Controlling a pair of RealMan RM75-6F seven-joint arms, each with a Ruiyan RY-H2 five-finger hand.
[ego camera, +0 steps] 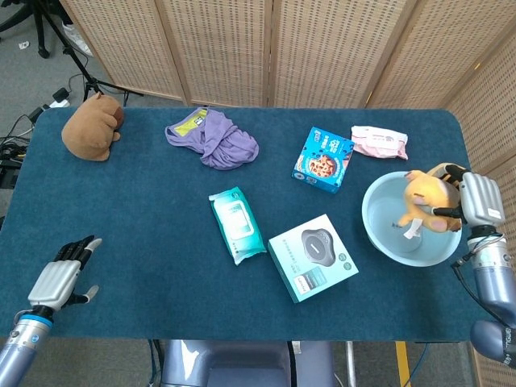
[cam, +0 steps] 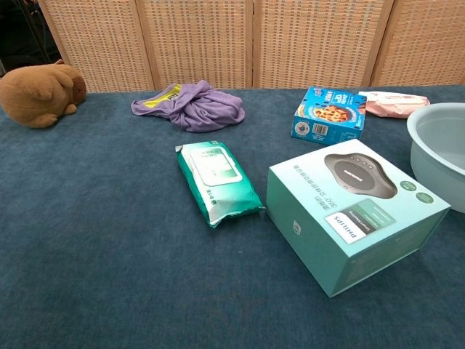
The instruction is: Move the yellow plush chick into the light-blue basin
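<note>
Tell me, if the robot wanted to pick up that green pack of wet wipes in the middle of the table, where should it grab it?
Probably across its narrow width, coming down from above. The green pack of wet wipes lies flat and long on the blue table, so its two long sides are the easiest to pinch, near the middle. Nothing touches it; the teal boxed speaker sits just beside one end.

Chest view crops the basin [cam: 436,149]; chick's grip seems partly hidden.
</note>
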